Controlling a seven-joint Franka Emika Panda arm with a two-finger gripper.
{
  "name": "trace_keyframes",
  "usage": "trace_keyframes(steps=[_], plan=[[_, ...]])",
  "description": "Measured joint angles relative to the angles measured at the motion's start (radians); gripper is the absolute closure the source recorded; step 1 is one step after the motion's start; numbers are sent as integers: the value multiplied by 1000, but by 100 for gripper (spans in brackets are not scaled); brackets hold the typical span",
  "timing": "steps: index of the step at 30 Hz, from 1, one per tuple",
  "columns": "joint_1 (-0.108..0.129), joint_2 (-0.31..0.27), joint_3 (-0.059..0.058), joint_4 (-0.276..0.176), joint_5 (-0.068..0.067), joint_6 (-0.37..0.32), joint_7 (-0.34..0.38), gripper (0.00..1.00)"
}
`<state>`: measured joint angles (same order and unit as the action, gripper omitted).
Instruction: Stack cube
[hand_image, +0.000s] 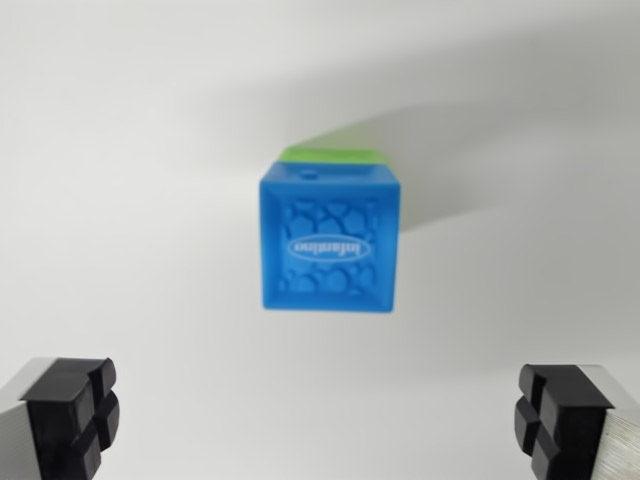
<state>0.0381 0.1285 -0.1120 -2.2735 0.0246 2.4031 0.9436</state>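
A blue cube (331, 240) with a pebbled top and a white oval logo sits in the middle of the wrist view, on a white surface. A green cube (330, 154) shows only as a thin strip past the blue cube's far edge, apparently underneath it. My gripper (318, 420) is open, with nothing between its black fingertips (75, 415) at the bottom corners of the view. The blue cube lies beyond the fingertips, apart from both.
The white tabletop (130, 200) fills the view around the cubes. A soft grey shadow (470, 160) stretches from the cubes toward the wrist view's upper right.
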Motion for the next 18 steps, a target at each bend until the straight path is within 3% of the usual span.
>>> trace_keyframes(steps=[18], plan=[[0,-119,0,71,-19,-189,14,0]])
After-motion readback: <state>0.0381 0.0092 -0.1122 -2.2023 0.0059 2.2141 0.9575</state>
